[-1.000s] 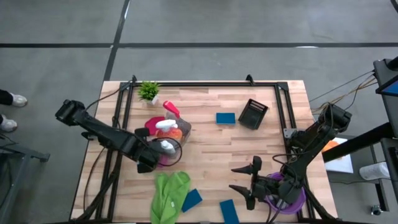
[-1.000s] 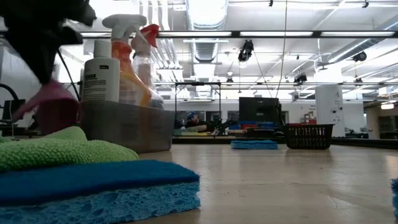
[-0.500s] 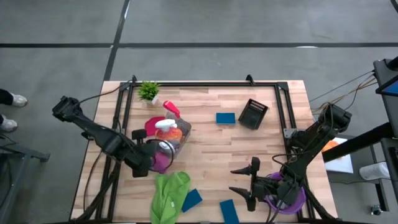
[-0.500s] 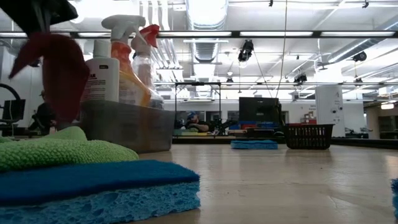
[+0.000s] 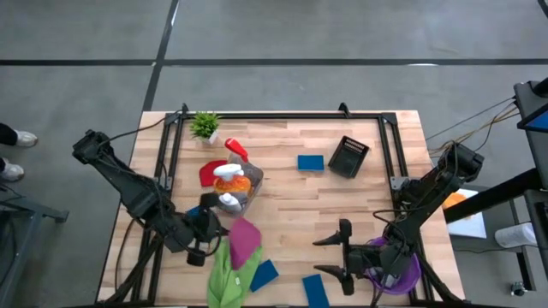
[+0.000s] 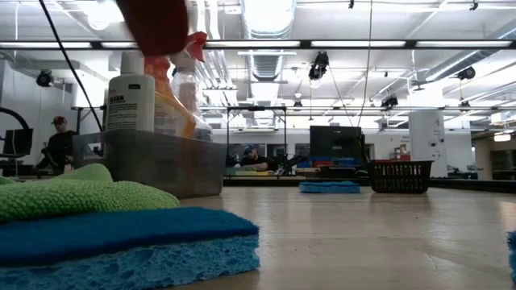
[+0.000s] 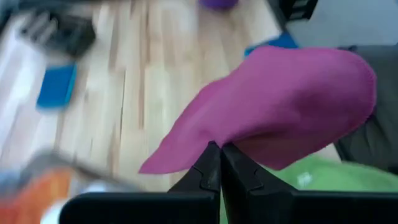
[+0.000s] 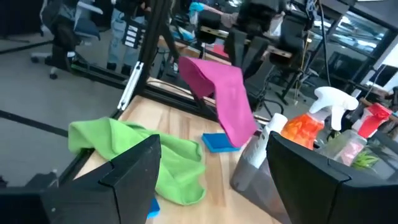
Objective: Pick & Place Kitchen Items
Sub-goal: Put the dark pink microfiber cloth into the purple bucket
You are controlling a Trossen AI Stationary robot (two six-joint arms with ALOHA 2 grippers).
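Left gripper clamped on magenta cloth, now lifted from bin over green cloth; right gripper idle, jaws wide, empty

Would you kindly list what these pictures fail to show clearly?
- Left gripper, shut on the magenta cloth: low view cuts off both at its top edge, leaving a red blur.
- Grey bin: its wall hides the bottles' bases in the low view.
- Purple item under the right arm: the arm covers it in the high view; unidentifiable.
- Left wrist view: table background blurred.
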